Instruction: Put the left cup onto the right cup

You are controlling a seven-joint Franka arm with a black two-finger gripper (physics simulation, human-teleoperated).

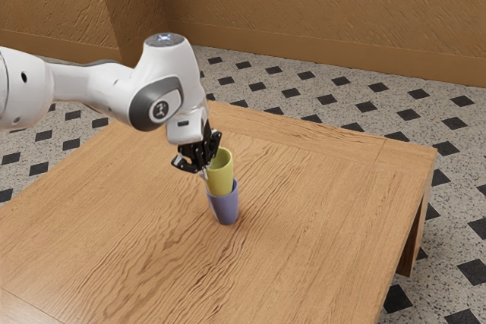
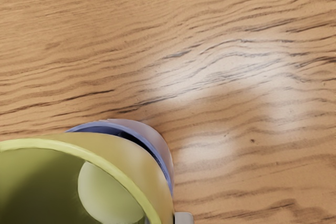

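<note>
On the wooden table, near its middle, the yellow-green cup sits tilted with its base inside the purple cup, so the stacking looks nearly done, with only letting go left, since the black gripper pinches its rim; no brand or writing shows.

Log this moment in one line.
claw: at rim of yellow cup | yellow cup: tilted, nested in purple cup | purple cup: standing on table
</note>
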